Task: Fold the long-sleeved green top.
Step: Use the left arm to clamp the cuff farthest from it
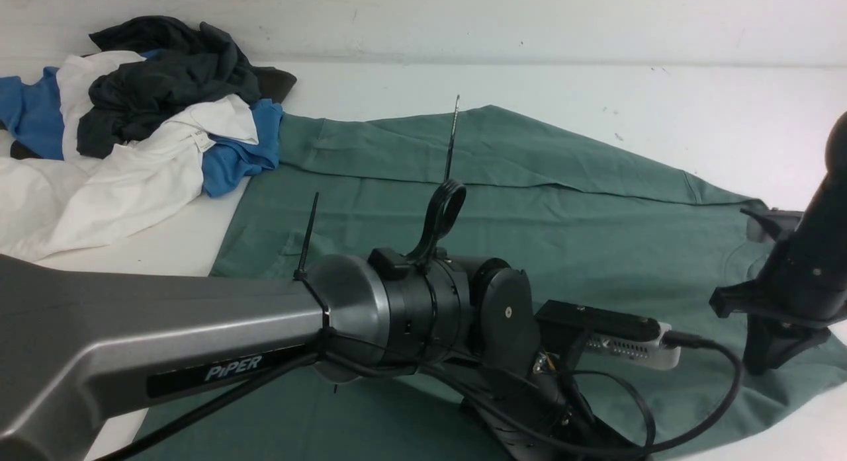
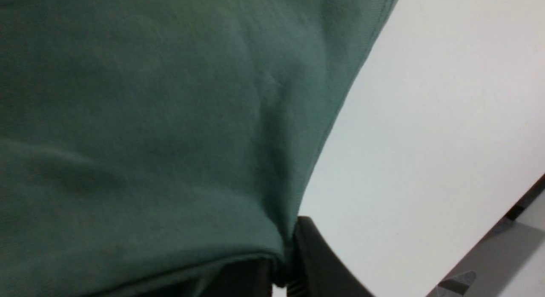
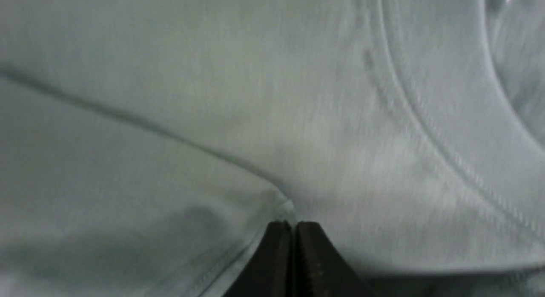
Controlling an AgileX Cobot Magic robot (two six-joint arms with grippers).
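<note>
Currently one green top (image 1: 529,203), creased, partly folded; one clothes pile (image 1: 132,130) touches it. Two claws: left claw (image 2: 283,263) grasps its edge, right claw (image 3: 294,246) pinches a fold.

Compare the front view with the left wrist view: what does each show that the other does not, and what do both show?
Only the front view: the pile of black, white and blue clothes at the table's far left, most of the spread of the green top, and the right arm.
Only the left wrist view: the left tool shut on the top's edge, with fabric pinched between its dark fingers.
Both: the green top and the white table.
</note>
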